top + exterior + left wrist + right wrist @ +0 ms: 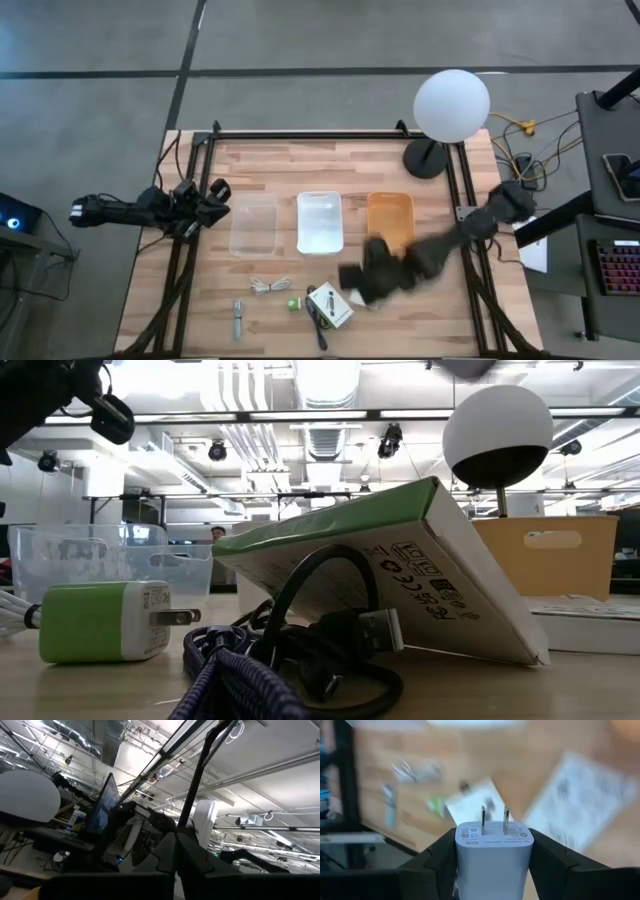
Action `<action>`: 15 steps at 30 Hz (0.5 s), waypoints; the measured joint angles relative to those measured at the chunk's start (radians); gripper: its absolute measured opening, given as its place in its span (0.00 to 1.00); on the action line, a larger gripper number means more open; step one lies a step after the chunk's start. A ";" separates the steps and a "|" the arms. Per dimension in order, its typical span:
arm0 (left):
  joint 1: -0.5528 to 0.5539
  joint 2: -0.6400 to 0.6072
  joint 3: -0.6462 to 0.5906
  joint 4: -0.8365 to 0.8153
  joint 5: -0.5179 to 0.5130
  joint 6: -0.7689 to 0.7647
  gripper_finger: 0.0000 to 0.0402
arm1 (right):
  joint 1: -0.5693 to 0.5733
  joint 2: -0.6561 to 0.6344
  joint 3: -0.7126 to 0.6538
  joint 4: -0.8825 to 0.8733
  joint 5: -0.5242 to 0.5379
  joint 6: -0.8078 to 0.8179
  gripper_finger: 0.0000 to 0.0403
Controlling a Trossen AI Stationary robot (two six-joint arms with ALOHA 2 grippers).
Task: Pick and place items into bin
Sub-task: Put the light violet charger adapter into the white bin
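Nearest you, along the tabletop's front edge, the unpicked items wait: a grey metal stick (238, 318) toward the front left corner, a pale string bundle (270, 286) just behind it, then the green wall plug (294, 303), the black cable (318, 322) and the white printed box (331, 305) leaning over that cable. A white printed sheet (580, 800) also shows below the right arm in its wrist view.

Just behind and beside the box, your right gripper (362, 281) is raised over the front middle of the tabletop, its fingers clamped on the sides of a white wall charger (493, 855), prongs pointing away from the wrist.

Farther back stand three bins in a row: clear (253, 225), white (320, 222) and orange (390, 221).

The left gripper (205, 203) waits at the tabletop's left edge beside the clear bin; its jaws are shut.

The step in hand looks like the carry: charger grasped, not yet binned. Your next move calls for swinging back over a bin, lowering inside its walls, then releasing.
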State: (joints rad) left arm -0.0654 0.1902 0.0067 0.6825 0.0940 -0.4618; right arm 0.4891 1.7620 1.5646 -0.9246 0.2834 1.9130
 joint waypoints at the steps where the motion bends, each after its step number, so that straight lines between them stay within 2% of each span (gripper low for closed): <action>1: 0.000 0.002 0.000 -0.005 0.000 0.000 0.00 | -0.055 -0.008 -0.002 0.016 -0.015 -0.084 0.44; 4: 0.000 0.006 0.000 -0.028 0.000 0.000 0.00 | -0.213 0.013 -0.007 0.122 -0.044 -0.310 0.45; 8: 0.000 0.002 0.000 -0.035 -0.001 0.005 0.00 | -0.367 0.071 0.002 0.156 -0.081 -0.447 0.47; 12: 0.000 -0.003 0.000 -0.046 -0.002 0.006 0.00 | -0.434 0.148 0.001 0.189 -0.202 -0.507 0.48; 15: 0.000 -0.003 0.000 -0.048 -0.002 0.003 0.00 | -0.449 0.211 0.023 0.232 -0.212 -0.503 0.52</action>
State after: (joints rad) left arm -0.0654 0.1875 0.0067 0.6349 0.0924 -0.4584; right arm 0.0405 1.9732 1.5879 -0.6927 0.0719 1.4101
